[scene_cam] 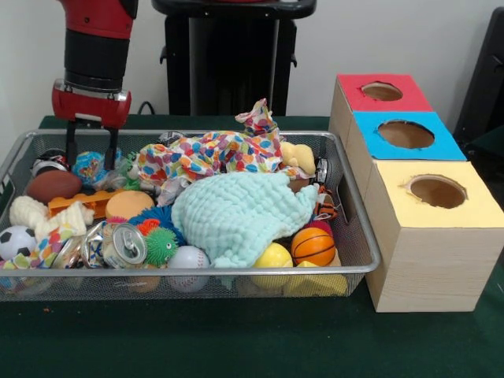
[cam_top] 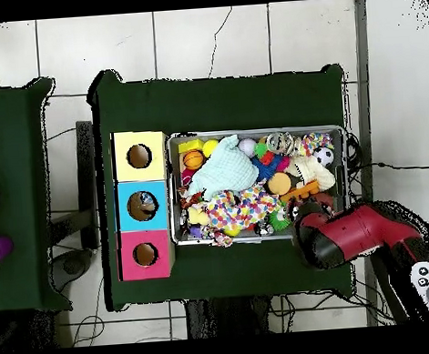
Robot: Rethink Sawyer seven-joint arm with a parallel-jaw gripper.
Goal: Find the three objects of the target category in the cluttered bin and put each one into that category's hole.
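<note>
A: Gripper [scene_cam: 90,146] sits at the far-left corner of the bin [scene_cam: 358,272] in the front view, jaws spread and holding nothing, tips down among the clutter by a blue patterned ball [scene_cam: 88,165] and a brown football [scene_cam: 52,186].

B: Bottles?

A: Can't confirm one. There is clear crinkly plastic at the near left, beside the silver can [scene_cam: 124,244], which could be one of them but is too buried to call. If so, it lies nearer the camera than the jaws, same left side. Long axis unreadable.

B: Other two?

A: Not visible. My guess is under the mint cloth [scene_cam: 236,216] or the multicolour patterned cloth [scene_cam: 209,153]; those cover the bin's middle and far centre.

B: Target hole?

A: Blue-surround hole [scene_cam: 405,134], middle section of the wooden box [scene_cam: 429,268], standing on the tabletop [scene_cam: 236,339] just right of the bin. From the jaws it is right across the full bin width. Red hole [scene_cam: 382,91] is farther, yellow hole [scene_cam: 437,190] nearer.

B: Obstructions?

A: Dense packing: orange ball [scene_cam: 128,204], green spiky ball [scene_cam: 161,245], soccer ball [scene_cam: 16,241], basketball [scene_cam: 313,246]. The can is the lookalike risk. Overhead shows the arm [cam_top: 350,234] over the bin corner farthest from the box.
</note>
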